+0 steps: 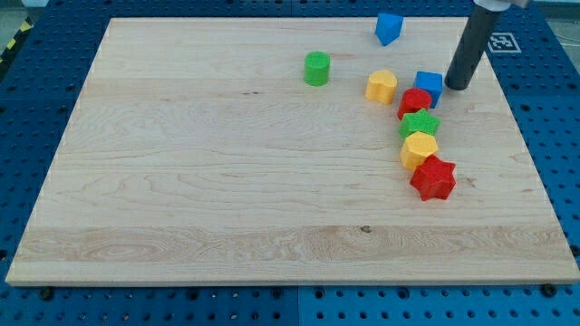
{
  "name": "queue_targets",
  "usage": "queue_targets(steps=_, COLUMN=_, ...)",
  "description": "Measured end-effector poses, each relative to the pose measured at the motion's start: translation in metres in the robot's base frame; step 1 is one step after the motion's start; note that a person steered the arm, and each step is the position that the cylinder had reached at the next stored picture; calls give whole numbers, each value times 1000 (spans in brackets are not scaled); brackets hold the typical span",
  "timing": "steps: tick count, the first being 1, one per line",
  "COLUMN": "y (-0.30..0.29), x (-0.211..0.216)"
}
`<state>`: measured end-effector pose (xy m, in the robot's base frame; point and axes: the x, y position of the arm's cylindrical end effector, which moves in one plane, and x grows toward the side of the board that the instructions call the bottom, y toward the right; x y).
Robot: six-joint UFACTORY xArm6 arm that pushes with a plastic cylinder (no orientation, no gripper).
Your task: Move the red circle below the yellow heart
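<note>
Looking at the board, I have my tip (457, 87) resting on the wood near the view's top right, just beside the blue cube (429, 87), at about its 3 o'clock; the rod carries nothing, being a bare pusher. The red circle (414, 102) sits at roughly 8 o'clock from my tip, with the blue cube lying partly between us and seemingly touching the circle's upper right. The yellow heart (381, 86) is at about 10 o'clock from the red circle, close but apart. So the circle needs to go toward the view's left and slightly down to sit at 6 o'clock of the heart, and I judge a push from my present side would drive the blue cube along with it. Below the circle runs a tight column: the green star (420, 123), the yellow hexagon (419, 148) and the red star (433, 177), each touching the next, which blocks any approach from 6 o'clock. The wooden board (181, 181) is wide open at 9 o'clock of the circle, so there is ample room that way. The green cylinder (316, 69) and the blue block (389, 28) near the top edge lie well out of the path.
</note>
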<state>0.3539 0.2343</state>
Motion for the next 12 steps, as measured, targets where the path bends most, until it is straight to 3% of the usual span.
queue_targets(steps=2, y=-1, x=36)
queue_targets(steps=12, y=-68, x=45)
